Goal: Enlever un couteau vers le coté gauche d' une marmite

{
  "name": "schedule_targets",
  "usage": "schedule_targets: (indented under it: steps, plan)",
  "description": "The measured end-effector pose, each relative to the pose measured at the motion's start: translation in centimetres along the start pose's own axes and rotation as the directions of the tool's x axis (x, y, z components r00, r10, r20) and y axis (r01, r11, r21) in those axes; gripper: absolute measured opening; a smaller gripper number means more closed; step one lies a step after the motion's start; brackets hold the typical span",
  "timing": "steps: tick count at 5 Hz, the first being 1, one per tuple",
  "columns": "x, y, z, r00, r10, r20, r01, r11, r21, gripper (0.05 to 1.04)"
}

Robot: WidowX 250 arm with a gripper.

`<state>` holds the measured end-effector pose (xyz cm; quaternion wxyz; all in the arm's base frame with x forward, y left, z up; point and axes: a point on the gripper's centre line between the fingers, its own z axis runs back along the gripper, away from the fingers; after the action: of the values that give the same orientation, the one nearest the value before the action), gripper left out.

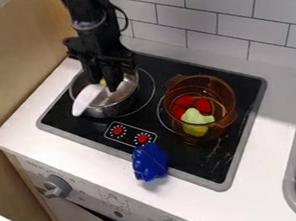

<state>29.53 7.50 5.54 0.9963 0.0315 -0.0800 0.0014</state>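
Observation:
The black gripper (104, 82) hangs down into the silver metal pot (115, 108) on the upper left part of the stove. A pale, rounded blade-like piece, apparently the knife (86, 100), slants across the pot's front left rim, its lower end outside the pot. Its upper end lies right at the gripper, where a small yellow patch (103, 81) shows. Whether the gripper holds the knife cannot be made out. The gripper hides part of the pot's inside.
On the right of the stove (204, 169) stands an amber transparent pot (224, 93) with red and yellow-green pieces inside. A blue toy (150, 161) lies at the stove's front edge. A grey sink (292, 181) is at the right, a tiled wall (186, 12) behind.

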Motion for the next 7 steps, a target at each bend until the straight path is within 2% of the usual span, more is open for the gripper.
schedule_targets:
  steps: [1, 2, 3, 4, 5, 6, 7]
  plan:
    - [-0.4, -0.5, 2.2, 0.999, 0.008, -0.036, -0.007, 1.0, 0.026, 0.306]
    - [-1.9, -0.9, 4.5, 0.998, 0.019, -0.054, -0.017, 0.999, 0.042, 0.306]
    - [-4.4, -1.5, 5.4, 0.996, 0.031, -0.087, -0.027, 0.998, 0.053, 0.306]
    - [-6.8, -1.3, 5.4, 0.998, -0.005, -0.065, 0.01, 0.997, 0.078, 0.306]
    - [-7.7, 0.2, 5.2, 0.997, -0.071, -0.044, 0.075, 0.99, 0.117, 0.306]
    - [-7.5, 1.7, 4.2, 0.993, -0.118, -0.01, 0.119, 0.98, 0.158, 0.306]
    - [-7.6, 2.7, 2.4, 0.99, -0.139, 0.002, 0.136, 0.973, 0.185, 0.306]
